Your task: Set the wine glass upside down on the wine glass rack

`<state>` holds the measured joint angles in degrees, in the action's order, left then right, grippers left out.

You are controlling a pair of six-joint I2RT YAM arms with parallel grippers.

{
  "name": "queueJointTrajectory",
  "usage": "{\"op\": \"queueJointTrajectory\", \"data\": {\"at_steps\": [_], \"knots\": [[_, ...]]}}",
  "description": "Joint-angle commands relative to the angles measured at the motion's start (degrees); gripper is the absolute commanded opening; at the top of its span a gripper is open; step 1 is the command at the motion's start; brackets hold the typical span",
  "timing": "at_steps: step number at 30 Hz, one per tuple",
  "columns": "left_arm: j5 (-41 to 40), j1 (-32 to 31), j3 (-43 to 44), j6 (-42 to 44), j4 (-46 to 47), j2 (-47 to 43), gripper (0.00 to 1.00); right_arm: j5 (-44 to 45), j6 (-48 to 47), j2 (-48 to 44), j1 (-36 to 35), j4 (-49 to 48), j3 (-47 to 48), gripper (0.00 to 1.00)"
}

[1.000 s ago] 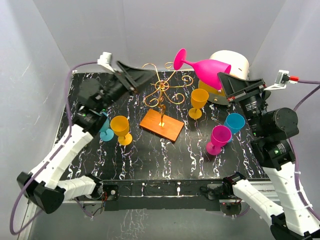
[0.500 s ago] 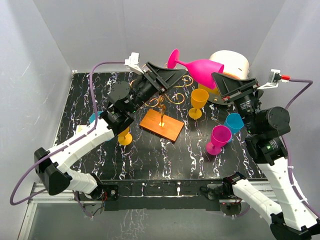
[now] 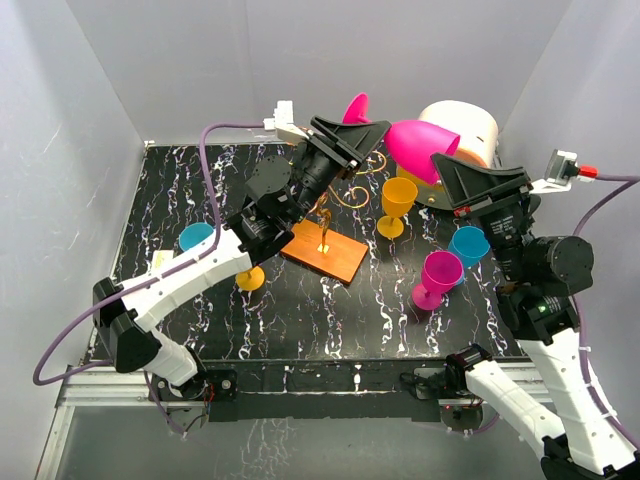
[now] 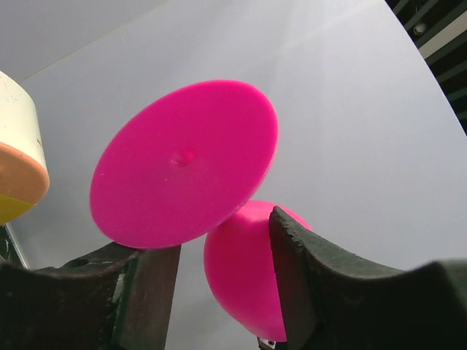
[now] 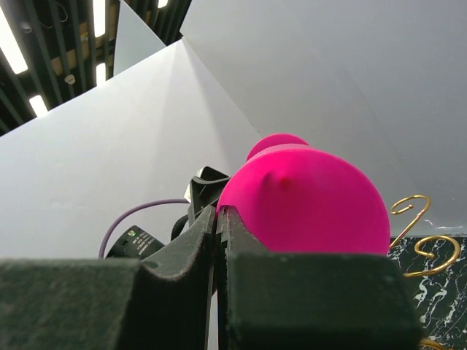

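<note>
Soft, even light fills the overhead view. The pale grey enclosure walls (image 3: 180, 60) are evenly lit, and the black, white-veined counter (image 3: 300, 310) carries only faint, blurred shadows and no glare; that view is sharp throughout. In the right wrist view, ceiling strip lights (image 5: 13, 44) burn near white at the upper left. The magenta plastic wine glass (image 4: 182, 164) is vividly saturated and smoothly shaded. Close to the wrist lenses, the dark fingers (image 4: 321, 292) of the left end effector (image 4: 219, 237) and those of the right end effector (image 5: 217, 215) look soft and underlit.

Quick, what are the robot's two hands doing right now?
Left gripper: open, fingers apart by the pink wine glass.
Right gripper: shut on the pink wine glass.
</note>
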<state>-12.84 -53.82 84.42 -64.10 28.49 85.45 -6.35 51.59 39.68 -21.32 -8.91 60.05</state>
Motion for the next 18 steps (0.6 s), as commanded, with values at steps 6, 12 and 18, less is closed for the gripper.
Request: {"op": "queueJointTrajectory", "data": {"at_steps": [6,12,18], "knots": [[-4.8,-0.7,2.4,0.6,7.8,-0.4,0.28,-4.6,0.1,-2.1,-0.1,-2.9,-2.0,0.00],[-5.8,-0.6,1.4,-1.0,11.5,-0.4,0.29,-7.0,-0.5,-2.8,-0.1,-1.6,-2.7,0.00],[-5.5,-0.6,1.5,0.1,13.2,-0.2,0.00,-7.7,-0.4,-3.9,-0.1,-0.1,-3.4,0.00]]}}
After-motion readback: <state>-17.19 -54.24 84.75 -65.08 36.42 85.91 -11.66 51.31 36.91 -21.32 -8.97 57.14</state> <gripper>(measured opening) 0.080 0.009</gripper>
